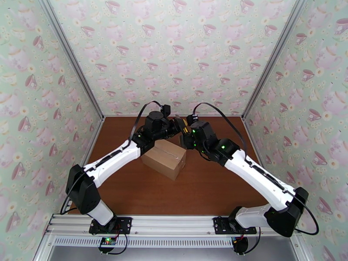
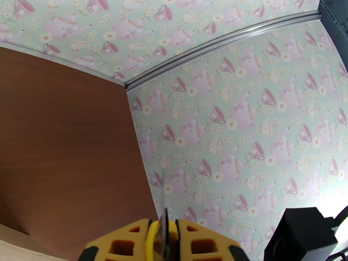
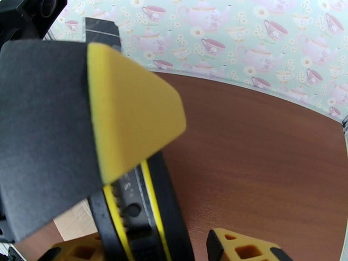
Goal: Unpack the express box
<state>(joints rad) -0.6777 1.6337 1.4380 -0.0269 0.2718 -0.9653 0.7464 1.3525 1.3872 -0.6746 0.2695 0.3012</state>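
The express box (image 1: 164, 158), a plain brown carton with its flaps down and a tape seam along the top, lies on the wooden table between the two arms. A strip of it shows in the corner of the left wrist view (image 2: 17, 249), and a corner in the right wrist view (image 3: 71, 219). Above the box's far end the two grippers meet. My left gripper (image 1: 177, 126) (image 2: 163, 233) is shut on a black-and-yellow box cutter (image 3: 139, 205), whose thin blade (image 2: 164, 216) stands up between the fingers. My right gripper (image 1: 186, 129) (image 3: 156, 249) is open around the cutter's handle, with a gap still on one side.
Teacup-patterned walls with aluminium corner posts (image 1: 261, 79) close off the brown table (image 1: 217, 188) on three sides. Bare table lies in front of and to the right of the box. In the right wrist view the left gripper's yellow pad (image 3: 130, 109) hangs very close.
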